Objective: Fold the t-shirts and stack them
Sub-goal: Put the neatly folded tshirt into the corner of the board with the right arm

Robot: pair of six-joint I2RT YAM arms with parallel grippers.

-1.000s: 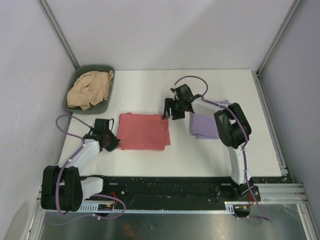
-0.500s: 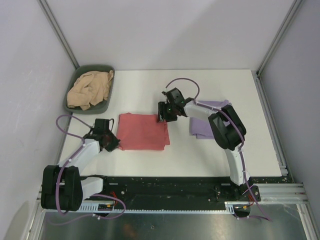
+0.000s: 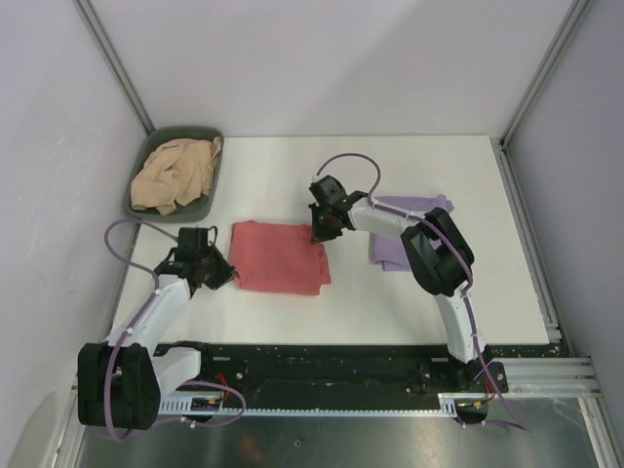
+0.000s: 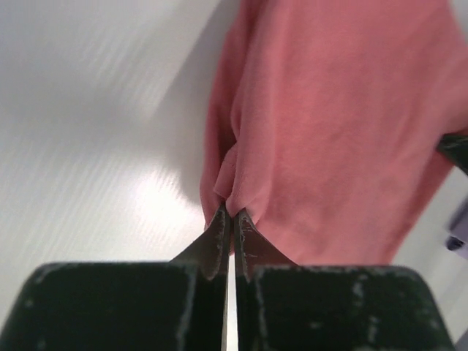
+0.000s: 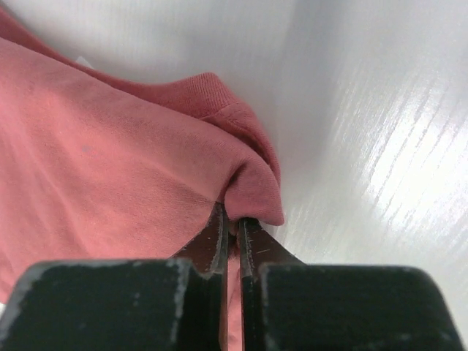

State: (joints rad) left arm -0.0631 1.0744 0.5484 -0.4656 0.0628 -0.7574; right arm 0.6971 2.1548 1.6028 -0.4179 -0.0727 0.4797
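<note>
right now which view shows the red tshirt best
The top external view: it alone shows the whole red t-shirt, a folded rectangle. The left wrist view shows only its edge pinched in the left gripper; the right wrist view, one corner pinched in the right gripper.

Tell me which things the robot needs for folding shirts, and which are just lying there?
For the job: red t-shirt, lavender t-shirt, tan t-shirt.
Just there: green bin, white table.
</note>
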